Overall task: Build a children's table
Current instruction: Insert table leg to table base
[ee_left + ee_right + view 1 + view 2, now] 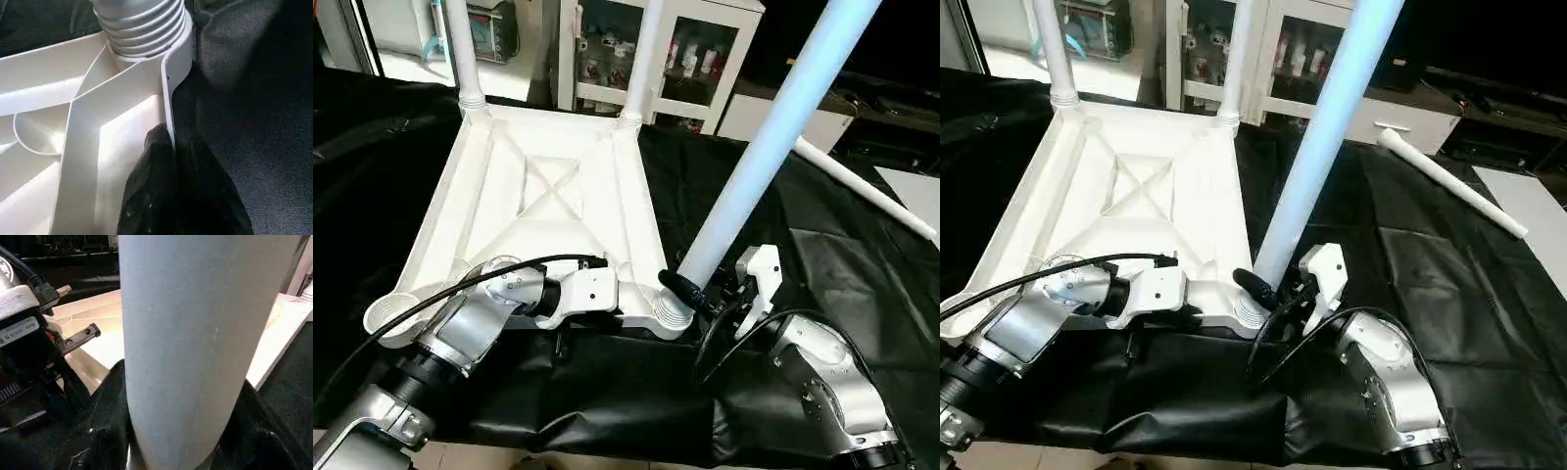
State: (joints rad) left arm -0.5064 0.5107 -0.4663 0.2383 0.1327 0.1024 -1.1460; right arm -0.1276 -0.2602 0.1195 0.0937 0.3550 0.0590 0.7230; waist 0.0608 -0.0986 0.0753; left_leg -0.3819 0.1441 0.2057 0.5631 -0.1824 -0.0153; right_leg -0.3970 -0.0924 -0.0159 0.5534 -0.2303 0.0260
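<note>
Your tabletop (548, 196) lies underside up on the black-draped counter (862, 284) with 2 far legs (465, 49) seated. Your right claw (705, 294) grips leg 3 (773, 137), tilted in its near socket; your left claw (171, 196) pinches the tabletop rim. Leg 4 (1449, 181) lies loose to the right, its socket (391, 315) empty

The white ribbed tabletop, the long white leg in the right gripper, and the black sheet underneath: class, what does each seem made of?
White ribbed tabletop: likely moulded plastic, with a smooth sheen and cast X-ribs. Long white leg: probably matte plastic tube, with a ribbed moulded end. Black sheet: seemingly woven fabric; it creases and shows a fine weave.
</note>
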